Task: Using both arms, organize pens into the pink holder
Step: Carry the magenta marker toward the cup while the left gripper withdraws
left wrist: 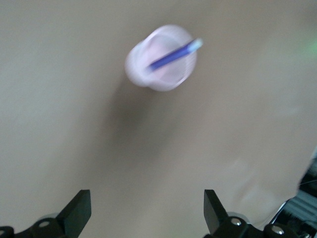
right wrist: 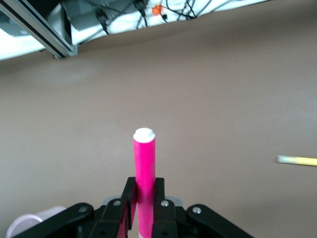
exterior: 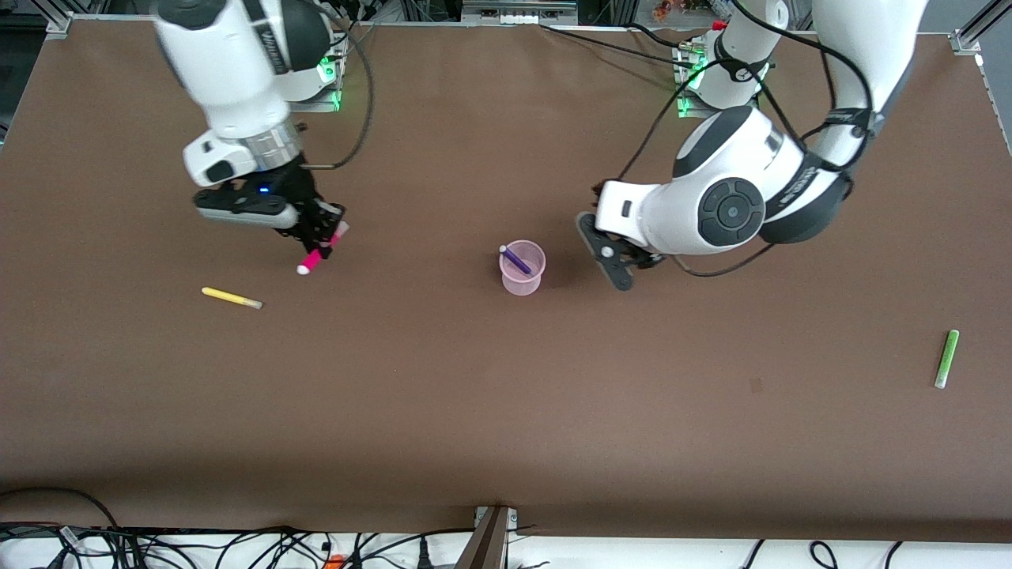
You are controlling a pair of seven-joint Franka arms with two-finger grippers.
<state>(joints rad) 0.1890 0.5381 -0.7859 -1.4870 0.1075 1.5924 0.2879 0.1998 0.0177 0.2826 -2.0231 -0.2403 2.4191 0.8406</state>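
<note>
The pink holder (exterior: 522, 278) stands mid-table with the purple pen (exterior: 515, 259) leaning inside it. My left gripper (exterior: 615, 269) hangs open and empty just beside the holder, toward the left arm's end. The left wrist view shows the holder (left wrist: 138, 69) and the purple pen (left wrist: 173, 55) ahead of the wide-apart left gripper (left wrist: 146, 210). My right gripper (exterior: 320, 235) is shut on the magenta pen (exterior: 315, 257), held above the table toward the right arm's end. The right wrist view shows that magenta pen (right wrist: 144, 158) sticking out of the right gripper (right wrist: 144, 196).
The yellow pen (exterior: 231, 298) lies on the table near the right gripper and also shows in the right wrist view (right wrist: 297, 160). The lime green pen (exterior: 946, 359) lies near the left arm's end. Cables and a post (exterior: 490, 537) line the table's front edge.
</note>
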